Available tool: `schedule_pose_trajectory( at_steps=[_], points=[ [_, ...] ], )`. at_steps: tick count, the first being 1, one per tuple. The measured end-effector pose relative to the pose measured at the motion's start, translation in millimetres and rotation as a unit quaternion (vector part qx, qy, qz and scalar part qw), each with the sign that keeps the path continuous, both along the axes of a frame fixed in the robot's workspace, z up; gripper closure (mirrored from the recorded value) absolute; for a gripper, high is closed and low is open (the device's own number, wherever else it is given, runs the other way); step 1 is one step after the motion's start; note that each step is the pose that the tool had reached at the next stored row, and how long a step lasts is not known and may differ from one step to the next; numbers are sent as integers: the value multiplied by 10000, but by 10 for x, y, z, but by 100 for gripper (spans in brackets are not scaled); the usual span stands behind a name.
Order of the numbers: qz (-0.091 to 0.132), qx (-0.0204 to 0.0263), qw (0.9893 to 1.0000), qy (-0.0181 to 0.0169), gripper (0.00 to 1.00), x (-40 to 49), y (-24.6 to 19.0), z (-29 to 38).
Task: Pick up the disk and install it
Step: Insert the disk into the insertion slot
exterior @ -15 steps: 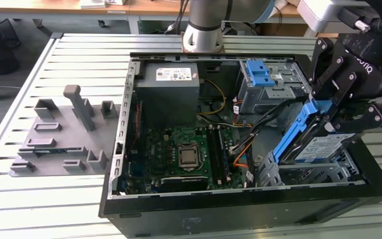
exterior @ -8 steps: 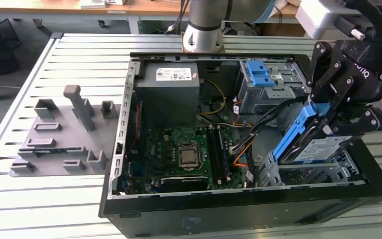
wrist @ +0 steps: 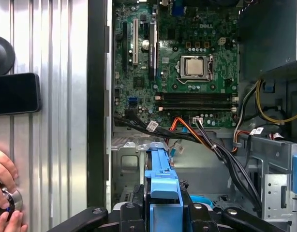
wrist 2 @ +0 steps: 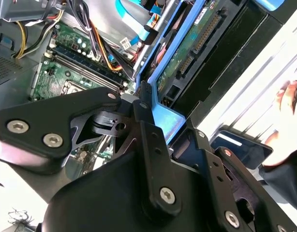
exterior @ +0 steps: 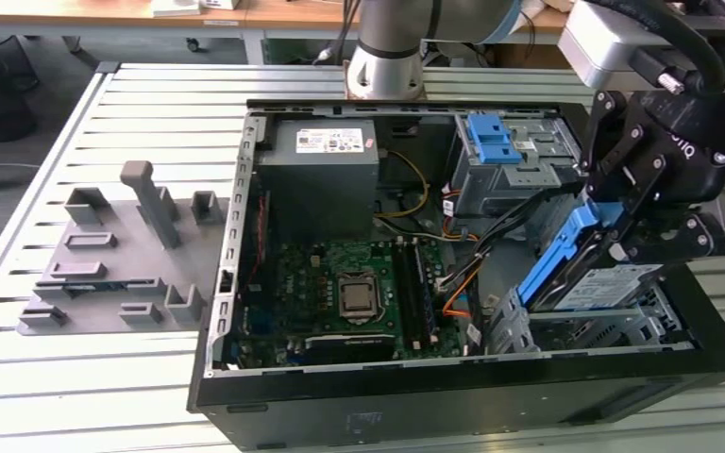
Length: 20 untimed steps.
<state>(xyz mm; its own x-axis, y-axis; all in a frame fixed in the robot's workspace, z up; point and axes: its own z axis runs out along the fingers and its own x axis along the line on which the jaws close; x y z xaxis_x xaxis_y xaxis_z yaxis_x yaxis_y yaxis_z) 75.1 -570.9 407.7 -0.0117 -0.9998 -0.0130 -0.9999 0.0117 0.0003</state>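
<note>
Pinching the disk [exterior: 596, 285] by its blue carrier, jaws closed on it, the gripper [exterior: 612, 238] holds it tilted, lower end at the drive cage [exterior: 649, 319] beneath the jaws. Risk: the tilt could jam an edge on the cage rim, and the cables [wrist: 221, 151] beside the jaws may snag. The computer case [exterior: 438, 389] holds the motherboard [exterior: 350, 288] and power supply [exterior: 325, 170].
</note>
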Motion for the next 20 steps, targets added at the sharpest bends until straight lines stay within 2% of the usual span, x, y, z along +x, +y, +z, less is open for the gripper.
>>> schedule_pose_trajectory(
  at_steps=[20],
  points=[
    [0, 1, 10000, 0, 64, 0, -2, -231]
  ],
)
